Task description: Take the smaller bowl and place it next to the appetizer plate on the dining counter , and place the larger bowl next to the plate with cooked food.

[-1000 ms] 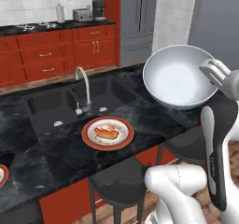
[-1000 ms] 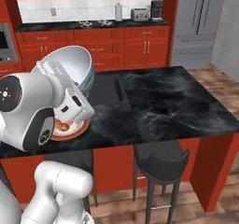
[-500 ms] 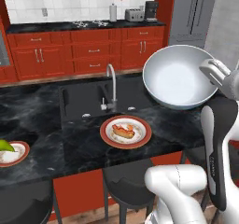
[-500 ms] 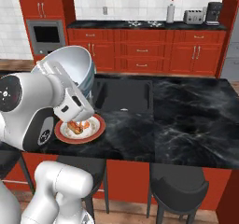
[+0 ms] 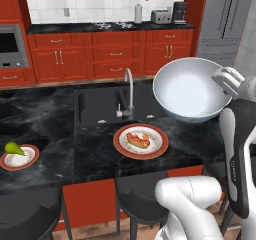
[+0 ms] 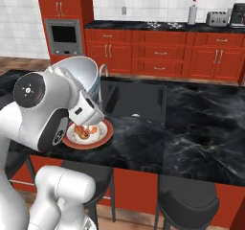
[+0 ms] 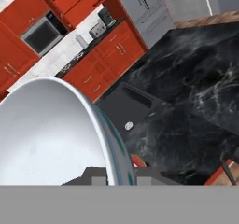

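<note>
My gripper (image 5: 219, 82) is shut on the rim of the larger bowl (image 5: 191, 88), a deep white bowl held tilted in the air above the right part of the dining counter (image 5: 50, 119). Its pale inside faces the left base camera. In the hand view the larger bowl (image 7: 51, 129) rises from between my fingertips (image 7: 116, 174). The plate with cooked food (image 5: 140, 140) lies near the counter's front edge, below and left of the bowl. My arm partly covers this plate (image 6: 91, 134) in the right base view. The appetizer plate (image 5: 19, 157) with its green piece sits at the far left. The smaller bowl is out of view.
A sunken sink (image 5: 100, 105) with a curved faucet (image 5: 131, 90) lies behind the cooked-food plate. Dark stools (image 5: 137, 201) stand under the counter's front edge. Red cabinets, a wall oven (image 5: 11, 46) and a grey fridge (image 5: 227, 19) line the far wall.
The whole scene has slid sideways as the base turns to the left, bringing the appetizer plate into the left base view. The bowl stays held but has come down a little.
</note>
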